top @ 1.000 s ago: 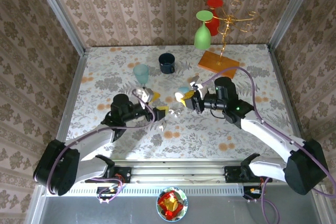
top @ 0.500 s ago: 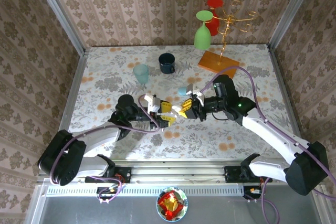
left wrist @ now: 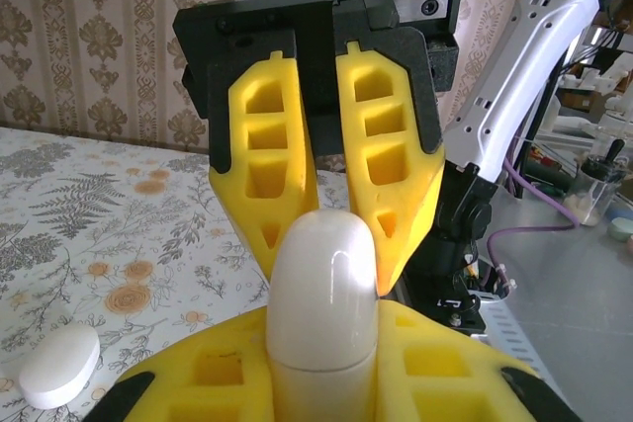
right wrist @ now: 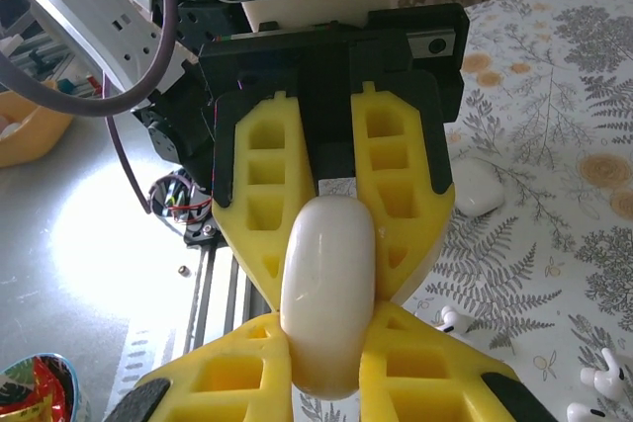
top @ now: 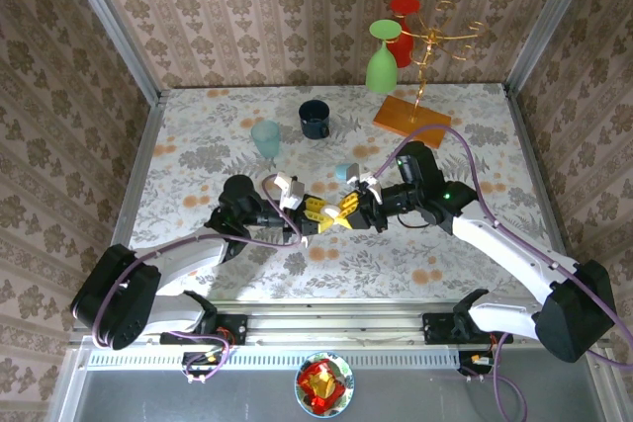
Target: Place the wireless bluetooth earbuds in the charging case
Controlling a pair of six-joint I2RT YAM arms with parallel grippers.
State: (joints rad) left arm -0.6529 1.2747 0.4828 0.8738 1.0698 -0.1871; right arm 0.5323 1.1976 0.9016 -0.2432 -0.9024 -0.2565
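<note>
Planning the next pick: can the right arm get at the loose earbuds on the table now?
Probably not yet: the right tool is shut on the white case, which the left tool clamps too. The earbuds lie uncovered on the table nearby.

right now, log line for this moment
left jaws: shut on charging case | right jaws: shut on it too | earbuds: loose on table
</note>
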